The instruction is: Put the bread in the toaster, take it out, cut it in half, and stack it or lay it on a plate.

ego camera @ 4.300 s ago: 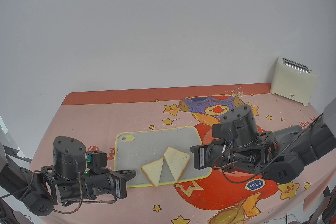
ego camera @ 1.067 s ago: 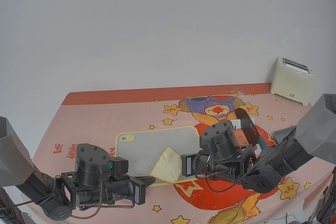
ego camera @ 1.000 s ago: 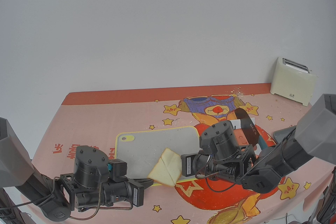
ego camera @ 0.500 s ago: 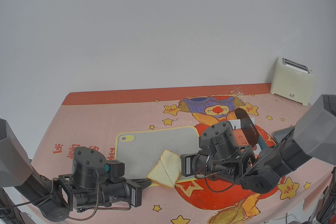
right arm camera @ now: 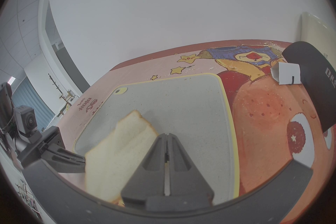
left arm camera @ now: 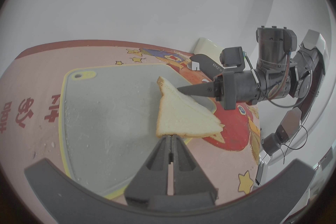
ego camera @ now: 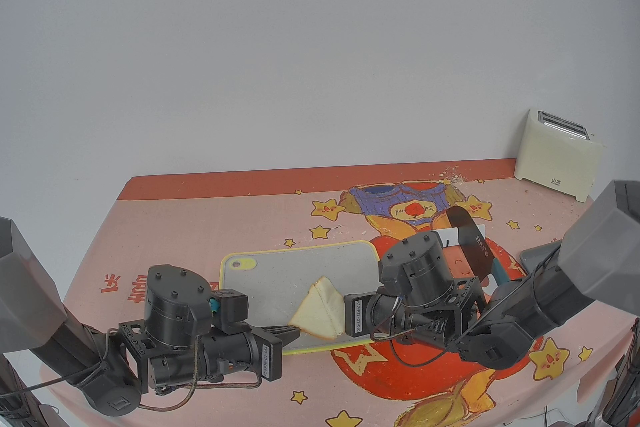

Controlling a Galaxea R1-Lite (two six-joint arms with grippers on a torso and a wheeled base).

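Note:
Two triangular bread halves (ego camera: pixel 319 313) lie overlapped in a tilted stack at the front edge of the grey cutting board (ego camera: pixel 287 271). My left gripper (ego camera: pixel 295 332) is shut, and its tip touches the stack's near edge (left arm camera: pixel 182 112). My right gripper (right arm camera: pixel 166 135) is also shut and comes in from the opposite side. Its tip (left arm camera: pixel 180 89) rests against the lower slice at the stack's right side. In the right wrist view the bread (right arm camera: pixel 119 151) lies beside my shut fingers, with the left gripper (right arm camera: pixel 70 160) just beyond it. The cream toaster (ego camera: pixel 559 153) stands at the table's far right corner.
A knife with a black blade (ego camera: pixel 472 241) lies on the patterned tablecloth to the right of the board, behind my right wrist. The back half of the cutting board (right arm camera: pixel 189 105) is bare. The table's front edge runs close under both arms.
The halves lay side by side 4.3 s ago; both arms have closed in and the halves now overlap. In the last half second my left gripper pushed the stack back onto the board.

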